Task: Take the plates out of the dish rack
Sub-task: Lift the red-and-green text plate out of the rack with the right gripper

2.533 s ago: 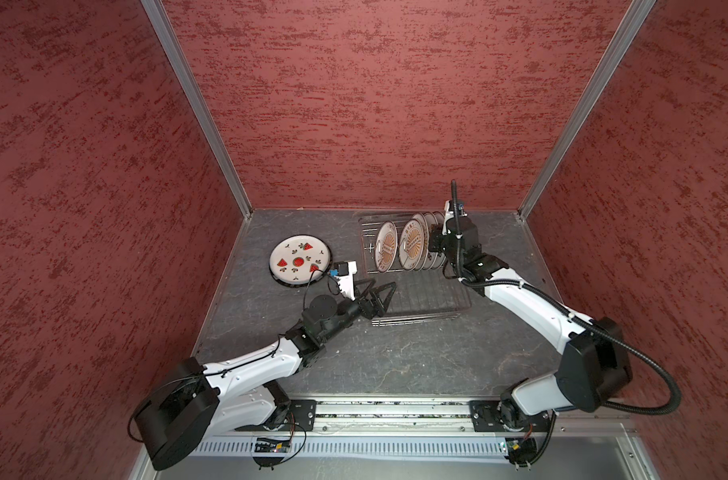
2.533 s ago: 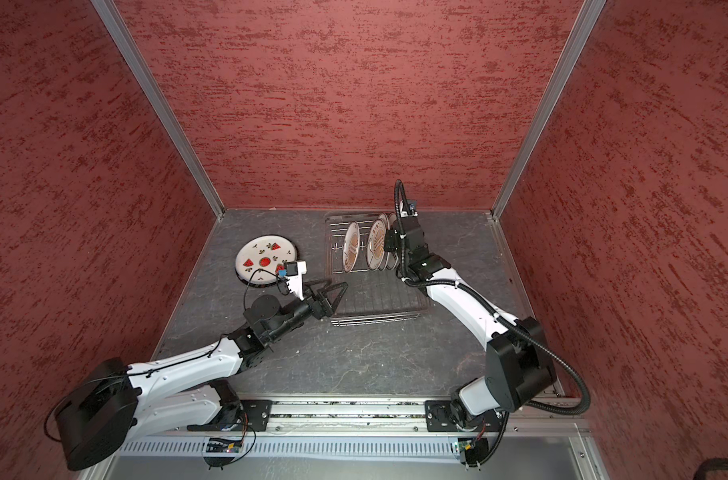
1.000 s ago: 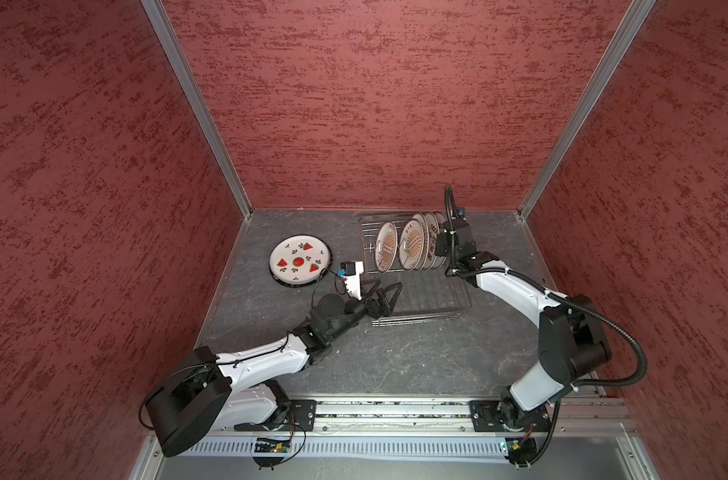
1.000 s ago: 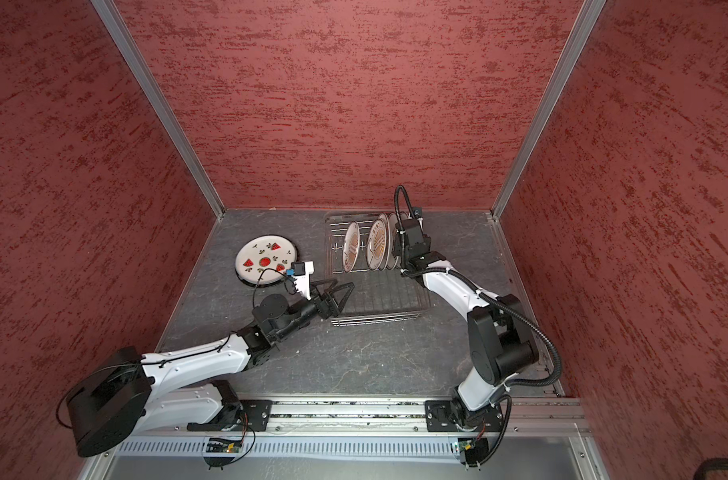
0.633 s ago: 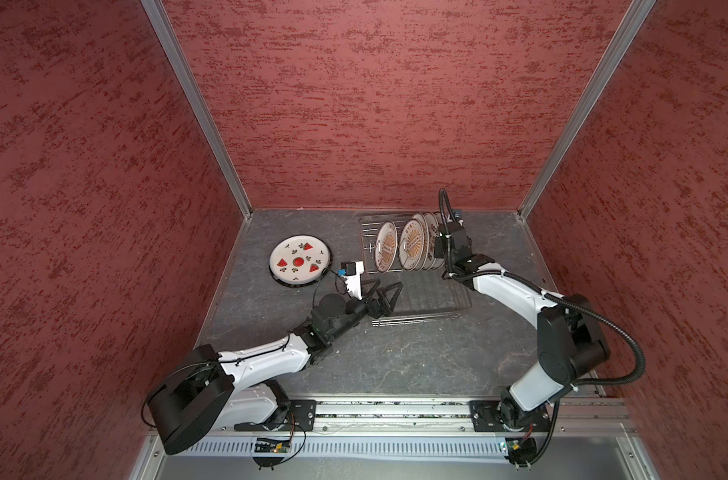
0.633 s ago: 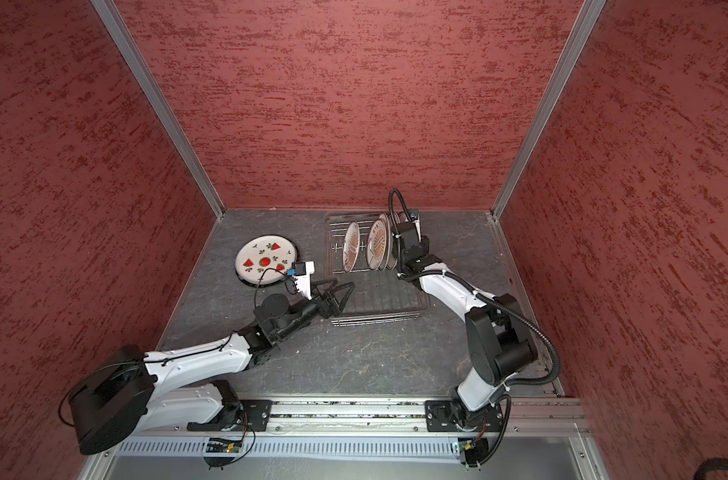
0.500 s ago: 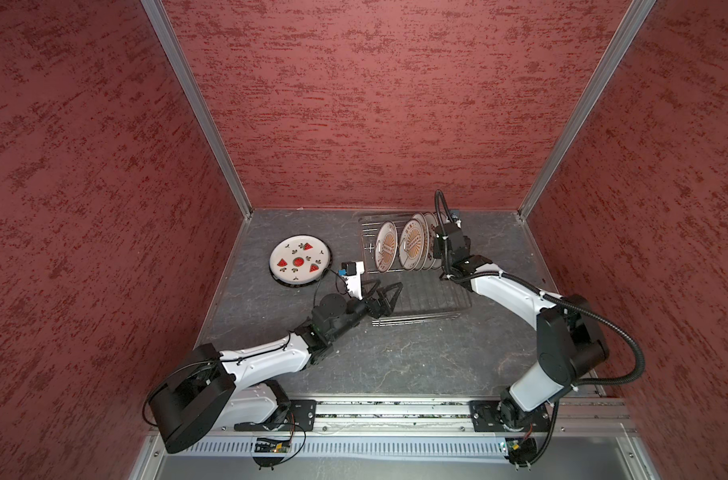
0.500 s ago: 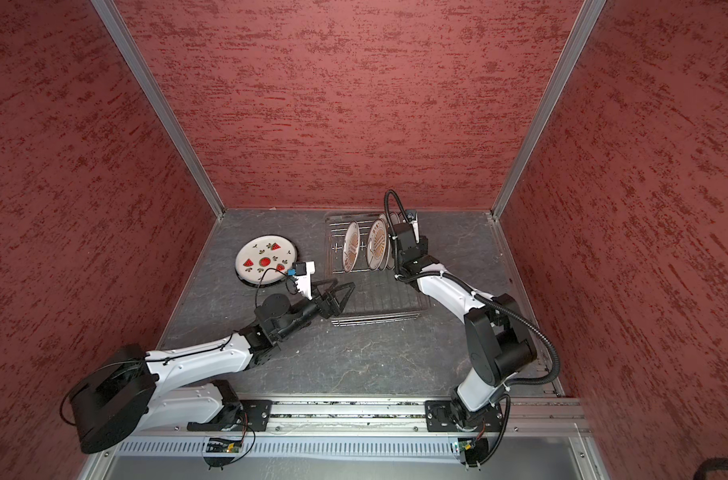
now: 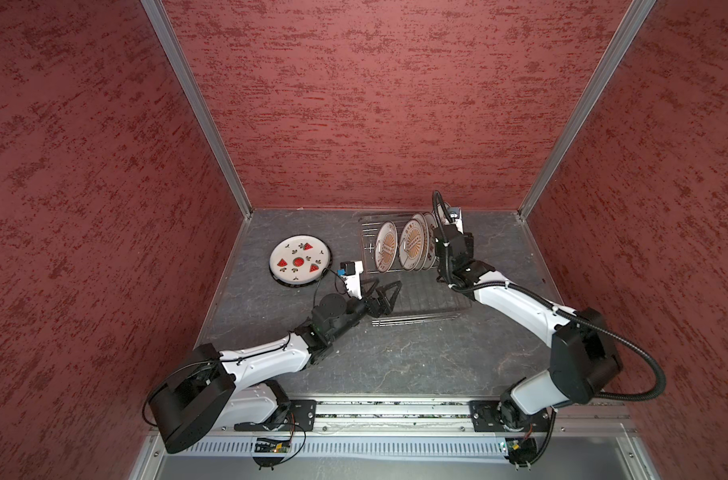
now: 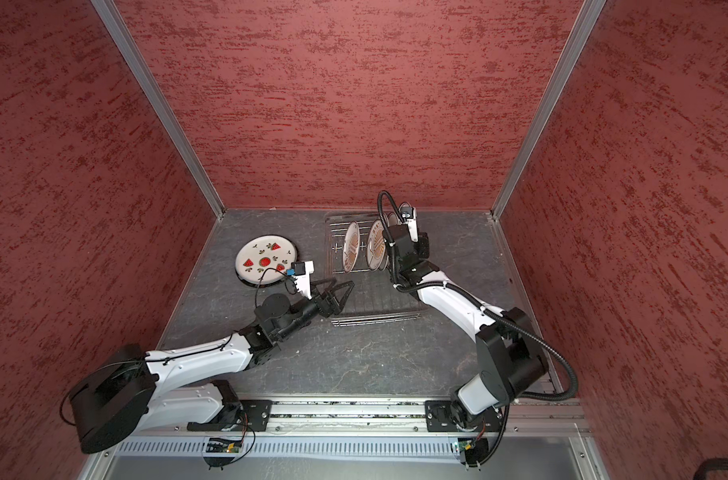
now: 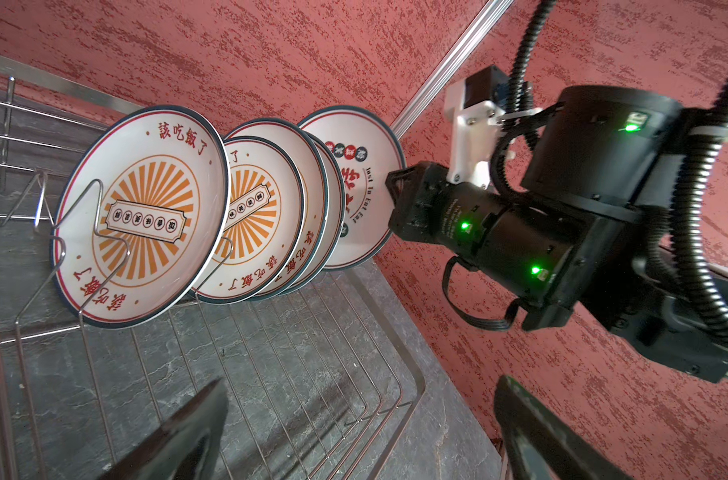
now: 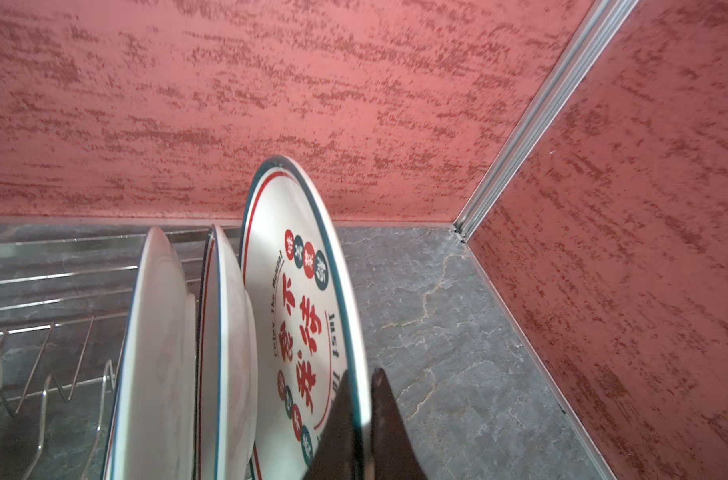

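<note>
The silver wire dish rack [image 9: 428, 291] sits at the back middle of the table. Several white plates stand on edge in it, with an orange sunburst plate [image 9: 386, 251] at the left end. My right gripper [image 12: 364, 382] is shut on the rim of the plate [image 12: 295, 299] at the right end, which has red characters and dark dots. In the left wrist view the right gripper [image 11: 395, 183] pinches that plate [image 11: 362, 199] from the side. My left gripper [image 9: 385, 284] hovers open and empty over the rack's near left part. A watermelon plate [image 9: 299, 260] lies flat on the table, left of the rack.
The red back wall and the right corner post [image 12: 532, 124] stand close behind the rack. Upright wire prongs [image 11: 42, 199] rise from the rack beside the sunburst plate. Bare grey table [image 9: 395, 357] lies in front of the rack.
The right gripper has shifted a little to the right and closed on the end plate's rim. The left arm edged forward to the rack earlier and has since held still, open.
</note>
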`<action>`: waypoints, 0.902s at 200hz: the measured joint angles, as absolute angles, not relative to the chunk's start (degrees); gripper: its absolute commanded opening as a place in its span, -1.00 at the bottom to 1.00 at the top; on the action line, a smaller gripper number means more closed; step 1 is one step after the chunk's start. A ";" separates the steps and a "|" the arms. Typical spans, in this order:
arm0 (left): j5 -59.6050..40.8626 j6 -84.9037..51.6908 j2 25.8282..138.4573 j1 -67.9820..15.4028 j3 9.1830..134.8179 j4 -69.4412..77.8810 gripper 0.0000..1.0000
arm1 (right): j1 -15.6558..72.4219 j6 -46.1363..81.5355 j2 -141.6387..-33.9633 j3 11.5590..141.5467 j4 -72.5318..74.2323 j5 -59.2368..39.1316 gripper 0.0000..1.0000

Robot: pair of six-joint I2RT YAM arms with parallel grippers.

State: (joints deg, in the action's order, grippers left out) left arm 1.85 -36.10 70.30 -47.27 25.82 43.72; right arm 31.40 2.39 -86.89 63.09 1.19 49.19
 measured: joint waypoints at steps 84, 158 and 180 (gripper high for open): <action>3.09 -35.64 68.66 -47.20 25.80 43.68 0.99 | 35.99 -0.67 -76.14 57.17 5.02 58.52 -1.00; 4.51 -35.03 61.98 -46.50 24.05 42.48 0.99 | 39.72 0.71 -57.93 48.53 6.63 60.82 -1.00; 4.05 -34.59 59.00 -46.35 22.72 42.46 0.99 | 39.72 3.42 -51.94 45.28 6.31 56.88 -1.00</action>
State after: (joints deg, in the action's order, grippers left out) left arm 4.05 -34.59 59.00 -46.35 22.72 42.46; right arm 39.72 3.42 -51.94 45.28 6.31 56.88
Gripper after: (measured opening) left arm 0.994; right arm 0.082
